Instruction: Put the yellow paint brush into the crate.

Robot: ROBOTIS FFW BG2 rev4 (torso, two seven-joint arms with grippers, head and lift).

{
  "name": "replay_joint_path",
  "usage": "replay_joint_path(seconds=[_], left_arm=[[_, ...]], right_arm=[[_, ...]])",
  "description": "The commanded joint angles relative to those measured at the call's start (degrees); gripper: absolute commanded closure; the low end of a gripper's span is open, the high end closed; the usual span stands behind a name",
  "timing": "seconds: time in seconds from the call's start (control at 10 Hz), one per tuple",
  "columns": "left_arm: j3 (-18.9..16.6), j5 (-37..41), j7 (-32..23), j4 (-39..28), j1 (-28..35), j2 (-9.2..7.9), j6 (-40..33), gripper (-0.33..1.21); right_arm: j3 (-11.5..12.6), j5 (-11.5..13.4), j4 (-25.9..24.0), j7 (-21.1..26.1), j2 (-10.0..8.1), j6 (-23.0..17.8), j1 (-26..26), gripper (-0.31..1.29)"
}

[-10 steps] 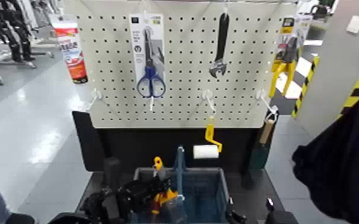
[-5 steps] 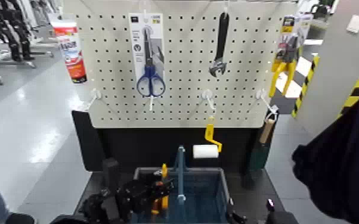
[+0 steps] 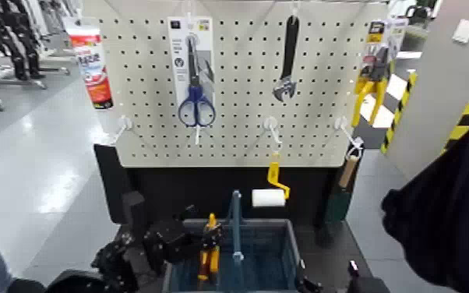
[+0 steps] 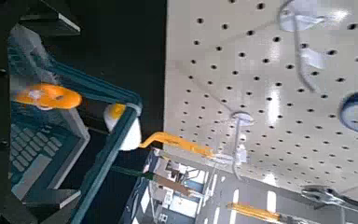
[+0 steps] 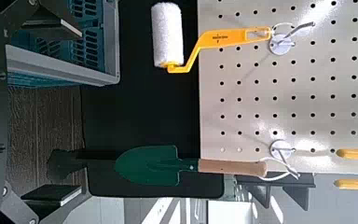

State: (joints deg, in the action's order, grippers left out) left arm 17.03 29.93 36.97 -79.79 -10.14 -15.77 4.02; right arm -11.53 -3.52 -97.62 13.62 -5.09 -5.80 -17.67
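Observation:
The yellow paint brush (image 3: 209, 251) stands handle-up in the crate's left compartment, next to the central handle (image 3: 235, 226). The blue-grey crate (image 3: 288, 245) sits low in the middle of the head view. My left gripper (image 3: 199, 236) is open around the brush's handle, at the crate's left rim. In the left wrist view its fingers (image 4: 51, 19) stand wide apart, and the brush's orange handle end (image 4: 47, 95) shows over the crate (image 4: 84, 84). My right gripper (image 3: 323, 284) is open and empty, low at the crate's right, with its fingers (image 5: 37, 194) apart.
A pegboard (image 3: 238, 132) behind the crate holds blue scissors (image 3: 196, 105), a black wrench (image 3: 287, 62), a glue tube (image 3: 93, 66) and a yellow tool (image 3: 372, 78). A yellow-handled roller (image 3: 270, 195) and a green trowel (image 3: 340, 195) hang lower. A dark sleeve (image 3: 448, 210) fills the right.
The brush has gone down into the crate's left compartment and been let go. My left gripper has risen a little. The right arm has not moved.

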Motion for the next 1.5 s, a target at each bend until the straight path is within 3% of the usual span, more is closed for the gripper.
replay_joint_path(seconds=[0.1,0.3,0.8,1.5], left_arm=[[-4.55,-3.65,-2.08,-6.96,3.81,-0.05,1.26,0.1],[-8.59,-8.84,-7.0,-13.38,7.85,0.66,0.82,0.1],[-15.89,-18.68,-19.75,-21.29,19.63,5.49,-4.9,0.1],[-17.21,-23.69,-24.93,-23.48,26.92,8.92,-7.62,0.1]], right_arm=[[0.02,0.0,-0.12,0.09,0.08,0.09,-0.17,0.14],[0.19,0.0,-0.2,0.09,0.16,0.09,-0.26,0.14],[0.9,0.0,-0.99,0.09,0.52,0.09,-0.96,0.14],[1.07,0.62,-1.17,0.09,0.52,-0.79,-1.4,0.14]])
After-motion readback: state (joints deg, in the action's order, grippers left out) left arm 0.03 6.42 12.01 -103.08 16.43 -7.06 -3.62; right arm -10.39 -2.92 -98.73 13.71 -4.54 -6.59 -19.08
